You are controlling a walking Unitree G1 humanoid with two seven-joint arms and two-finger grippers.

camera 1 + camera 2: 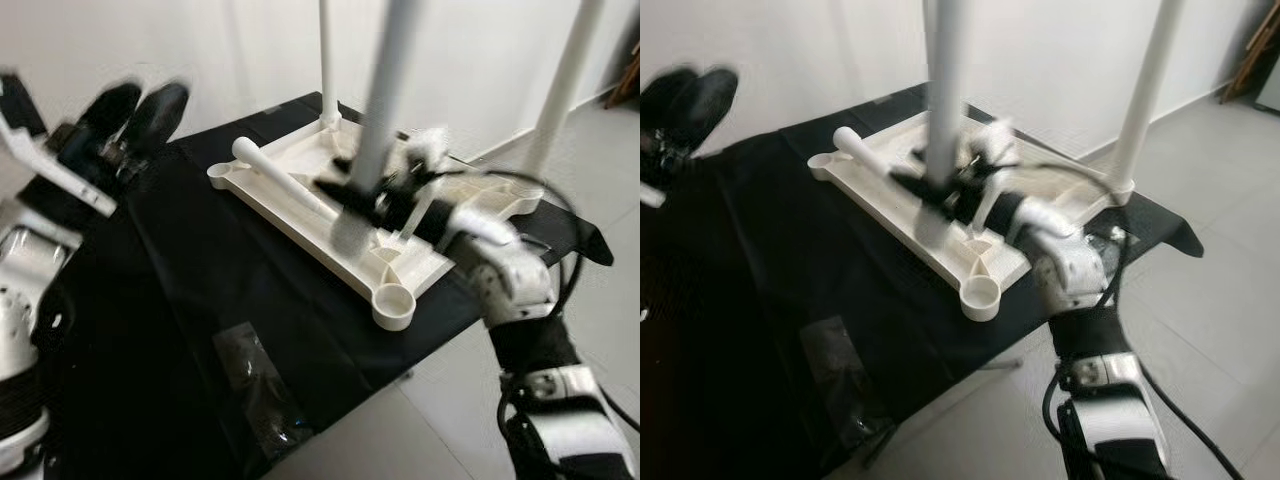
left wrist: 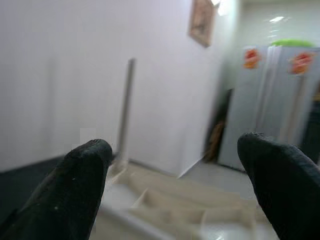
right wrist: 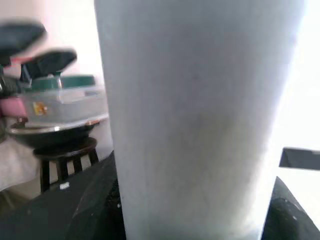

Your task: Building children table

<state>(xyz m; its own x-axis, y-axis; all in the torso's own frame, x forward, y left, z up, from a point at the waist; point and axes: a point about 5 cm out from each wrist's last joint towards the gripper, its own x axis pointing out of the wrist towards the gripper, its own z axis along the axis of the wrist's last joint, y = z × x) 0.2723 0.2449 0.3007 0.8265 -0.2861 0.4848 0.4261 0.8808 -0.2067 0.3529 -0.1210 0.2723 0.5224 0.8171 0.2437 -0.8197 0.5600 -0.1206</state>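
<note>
A white children's table top [image 1: 300, 205] lies upside down on a black cloth [image 1: 180, 300]. Two white legs stand upright in its sockets, one at the far corner [image 1: 325, 60] and one at the right corner [image 1: 565, 80]. A third leg [image 1: 280, 175] lies loose across the top. My right gripper [image 1: 365, 195] is shut on a fourth leg [image 1: 390, 100], held upright over the near side of the top and motion-blurred. The front corner socket [image 1: 395, 300] is empty. My left gripper [image 1: 130, 110] is raised at the left, well away from the table top, open with nothing between its fingers [image 2: 82, 185].
A clear plastic bag [image 1: 260, 390] lies on the cloth near the front edge. Grey tiled floor [image 1: 600, 200] drops away to the right, and a white wall stands behind. A fridge [image 2: 280, 100] is in the distance, and a stool with an appliance [image 3: 55, 115] stands off to one side.
</note>
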